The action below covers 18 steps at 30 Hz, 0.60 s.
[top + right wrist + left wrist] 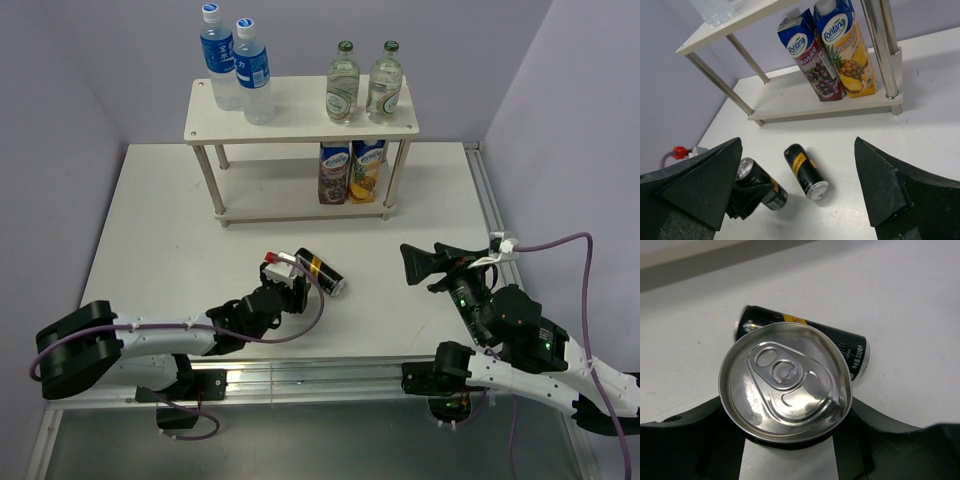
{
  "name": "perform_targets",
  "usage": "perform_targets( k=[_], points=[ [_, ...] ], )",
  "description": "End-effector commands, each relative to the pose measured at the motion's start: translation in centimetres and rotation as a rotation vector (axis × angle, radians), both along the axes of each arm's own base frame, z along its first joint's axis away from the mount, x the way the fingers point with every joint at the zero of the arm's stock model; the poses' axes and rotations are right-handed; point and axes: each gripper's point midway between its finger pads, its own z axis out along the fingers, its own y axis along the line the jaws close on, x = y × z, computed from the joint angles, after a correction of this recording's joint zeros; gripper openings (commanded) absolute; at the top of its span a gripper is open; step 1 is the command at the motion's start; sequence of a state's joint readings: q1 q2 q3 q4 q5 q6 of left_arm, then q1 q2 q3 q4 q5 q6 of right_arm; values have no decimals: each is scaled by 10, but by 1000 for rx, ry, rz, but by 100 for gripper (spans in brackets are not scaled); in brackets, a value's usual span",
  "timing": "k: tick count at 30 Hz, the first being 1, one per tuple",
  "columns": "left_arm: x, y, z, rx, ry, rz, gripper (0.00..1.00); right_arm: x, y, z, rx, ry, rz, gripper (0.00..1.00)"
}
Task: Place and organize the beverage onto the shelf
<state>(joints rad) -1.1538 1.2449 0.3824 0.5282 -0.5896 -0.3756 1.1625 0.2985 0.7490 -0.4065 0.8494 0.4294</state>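
My left gripper (281, 287) is shut on a dark slim can (284, 266) and holds it tilted, low over the table. In the left wrist view the can's silver top (785, 382) fills the space between my fingers (690, 432). A second dark can (322, 272) lies on its side just behind it in the left wrist view (810, 337) and just right of it in the right wrist view (805, 171). My right gripper (420, 262) is open and empty, right of the cans. The shelf (300, 112) holds two water bottles (235, 70) and two glass bottles (363, 85) on top.
Two juice cartons (350, 172) stand at the right end of the shelf's lower board (790, 100), next to a metal leg (880, 45). Purple walls close in the back and both sides. A metal rail runs along the table's near edge (320, 375).
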Motion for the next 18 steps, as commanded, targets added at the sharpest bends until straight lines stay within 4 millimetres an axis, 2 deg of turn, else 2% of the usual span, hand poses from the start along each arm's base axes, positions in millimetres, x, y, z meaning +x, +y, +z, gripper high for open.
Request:
perform_targets(
  k=[1,3,7,9,10,12,13,15,16,17,18],
  points=[
    [26,5,84,-107,-157,101,0,2,-1,4,19,-17,-14,100],
    [35,13,95,-113,-177,122,0,3,3,2,7,-19,-9,100],
    [70,39,122,-135,-229,218,0,6,15,-2,-13,-13,8,100],
    [88,51,129,-135,-241,251,0,7,20,-6,-18,-2,16,100],
    [95,53,139,-137,-262,258,0,6,23,-8,-21,4,27,100],
    [113,60,145,-132,-281,276,0,7,29,-15,-26,18,37,100],
    [121,61,156,-135,-303,284,0,7,31,-16,-24,19,41,100],
    [137,63,155,-118,-310,298,0,7,33,-22,-24,27,44,100],
    [149,68,164,-121,-328,309,0,7,33,-22,-20,25,44,100],
    [159,68,158,-107,-318,314,0,7,33,-25,-23,26,44,100],
    [171,78,161,-110,-328,340,0,7,33,-26,-25,28,43,100]
  ],
)
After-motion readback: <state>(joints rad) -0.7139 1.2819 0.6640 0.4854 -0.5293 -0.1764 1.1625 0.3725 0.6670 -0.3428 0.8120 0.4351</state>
